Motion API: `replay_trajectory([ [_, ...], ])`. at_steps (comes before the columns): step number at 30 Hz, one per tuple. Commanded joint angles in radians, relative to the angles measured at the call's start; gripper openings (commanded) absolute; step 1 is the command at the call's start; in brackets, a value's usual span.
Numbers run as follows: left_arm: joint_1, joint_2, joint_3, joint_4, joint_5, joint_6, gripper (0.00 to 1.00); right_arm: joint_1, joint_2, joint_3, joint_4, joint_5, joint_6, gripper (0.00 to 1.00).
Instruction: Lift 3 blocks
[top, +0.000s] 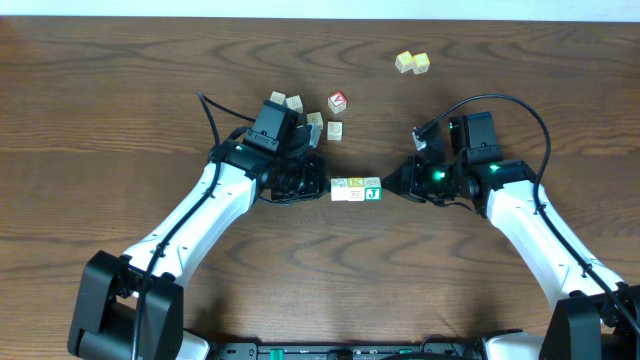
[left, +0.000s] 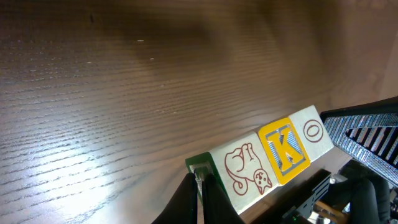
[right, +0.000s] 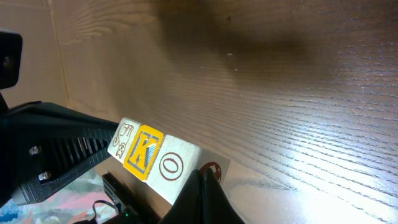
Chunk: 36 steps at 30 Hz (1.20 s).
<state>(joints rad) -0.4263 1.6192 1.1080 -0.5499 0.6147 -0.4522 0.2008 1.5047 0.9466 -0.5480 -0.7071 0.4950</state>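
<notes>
Clamps the three blocks (top: 356, 189) as one row, mid-bench (top: 120, 90); they are clear of the wood, so the lift is likely done. Presses left gripper (top: 322, 186), clenched, against the row's left end and right gripper (top: 392, 187), clenched, against its J end, arms reaching in above the table.

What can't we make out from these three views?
- Markings on the cube cluster: too small overhead, outside both wrist views.
</notes>
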Motion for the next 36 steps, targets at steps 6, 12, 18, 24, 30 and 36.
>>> replay_trajectory([
  [6, -0.025, -0.026, 0.052, 0.017, 0.108, -0.018, 0.07, 0.056, -0.014, 0.001, 0.007, -0.114, 0.025, 0.01],
  [12, -0.025, -0.026, 0.052, 0.017, 0.108, -0.021, 0.07, 0.056, -0.014, 0.001, 0.006, -0.113, 0.025, 0.01],
  [18, -0.025, -0.025, 0.052, 0.017, 0.107, -0.023, 0.07, 0.056, -0.012, 0.001, 0.006, -0.113, 0.025, 0.01],
  [24, -0.025, -0.025, 0.052, 0.017, 0.108, -0.025, 0.07, 0.067, -0.012, 0.001, 0.013, -0.109, 0.025, 0.01],
  [30, -0.025, -0.025, 0.052, 0.017, 0.107, -0.025, 0.07, 0.102, -0.012, 0.001, 0.041, -0.080, 0.051, 0.01],
  [36, -0.025, -0.024, 0.052, 0.017, 0.107, -0.025, 0.07, 0.104, -0.012, 0.001, 0.040, -0.078, 0.051, 0.01],
])
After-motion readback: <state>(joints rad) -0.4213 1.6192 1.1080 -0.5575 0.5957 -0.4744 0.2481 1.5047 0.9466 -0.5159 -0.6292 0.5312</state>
